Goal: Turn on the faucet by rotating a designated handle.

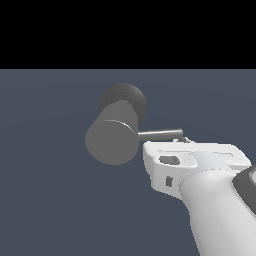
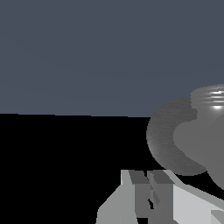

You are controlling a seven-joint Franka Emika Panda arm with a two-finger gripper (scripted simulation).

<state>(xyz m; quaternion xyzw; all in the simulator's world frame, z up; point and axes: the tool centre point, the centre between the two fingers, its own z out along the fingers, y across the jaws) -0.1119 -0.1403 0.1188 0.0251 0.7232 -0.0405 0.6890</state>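
Observation:
The faucet [image 1: 111,140] is a thick matte grey cylinder with a flat round end, joined to a darker rounded base [image 1: 125,97]. Its handle [image 1: 160,133], a thin grey rod, sticks out of the cylinder's side toward the exterior view's right. My gripper [image 1: 186,140] sits just under the rod's free end, mostly hidden behind the white hand [image 1: 195,160]; I cannot tell whether it touches the rod. In the wrist view the two fingers [image 2: 140,192] stand close together with nothing between them, and the faucet [image 2: 175,140] shows only at the right side. The handle is not distinguishable there.
A flat blue-grey surface [image 1: 45,190] lies under everything, ending at a black background [image 1: 125,30]. My white arm [image 1: 220,215] enters from the exterior view's lower right.

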